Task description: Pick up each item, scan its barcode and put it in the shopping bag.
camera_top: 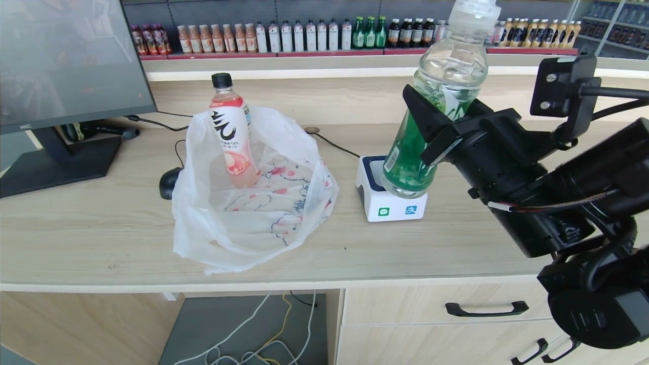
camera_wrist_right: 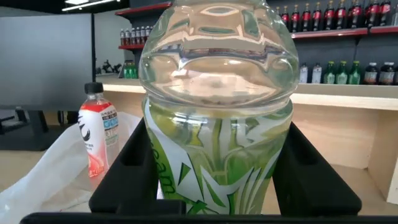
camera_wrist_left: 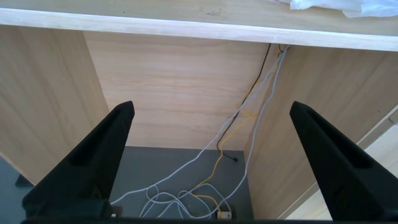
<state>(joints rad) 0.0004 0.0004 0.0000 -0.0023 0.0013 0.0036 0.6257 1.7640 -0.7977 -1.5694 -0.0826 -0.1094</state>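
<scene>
My right gripper (camera_top: 440, 129) is shut on a clear bottle with a green label (camera_top: 431, 116), held tilted with its base just over the white barcode scanner (camera_top: 390, 195) on the counter. Up close, the green bottle (camera_wrist_right: 217, 124) sits between my black fingers (camera_wrist_right: 127, 171). A pink drink bottle (camera_top: 232, 133) stands upright inside the white plastic shopping bag (camera_top: 253, 203) to the scanner's left; the pink bottle (camera_wrist_right: 99, 137) also shows beyond the green one. My left gripper (camera_wrist_left: 211, 155) hangs open below the counter edge, over floor cables.
A monitor (camera_top: 66, 61) on its stand occupies the counter's back left, with a black mouse (camera_top: 168, 183) beside the bag. Cables run across the counter behind the scanner. Drawers (camera_top: 487, 308) sit below the counter on the right. Shelves of bottles (camera_top: 355, 33) line the back.
</scene>
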